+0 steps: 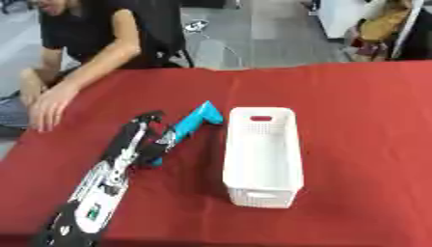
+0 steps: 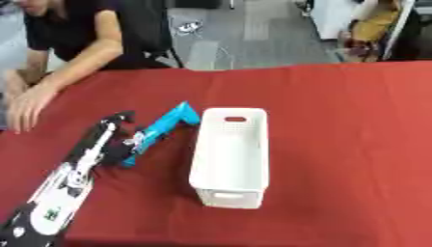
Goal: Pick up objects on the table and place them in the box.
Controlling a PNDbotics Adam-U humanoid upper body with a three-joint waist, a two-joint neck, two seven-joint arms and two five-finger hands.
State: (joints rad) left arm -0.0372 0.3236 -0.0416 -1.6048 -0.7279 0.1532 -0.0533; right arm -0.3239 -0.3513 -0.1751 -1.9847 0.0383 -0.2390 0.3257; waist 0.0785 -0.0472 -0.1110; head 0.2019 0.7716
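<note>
A: Where is the thing to pick up?

B: The blue object (image 1: 187, 126) lies on the red desk (image 1: 354, 120), toward its left side, just beside the left wall of the white box (image 1: 262, 157). Its upper end is near the far left corner of the box.

A: And which way does it point?

B: Its long axis runs on a diagonal. The broader end points to the far edge of the desk and toward the box; the thin end points to the near left corner of the desk.

A: Which hand is nearer?

B: The left hand (image 1: 145, 137). Its arm comes in from the near left corner, almost parallel with the object. The right hand shows in neither view.

A: How are the fingers?

B: They are at the lower half of the object, on its left side, and they stand open, not yet curled around it. I judge they do not hold it yet, but where fingers and object meet is dark, so I am not fully sure.

A: What does the next move need?

B: I think a grasp, a lift, then a short way to the right over the box wall. The object should be turned along the long side of the box, which runs from the near edge to the far edge.
</note>
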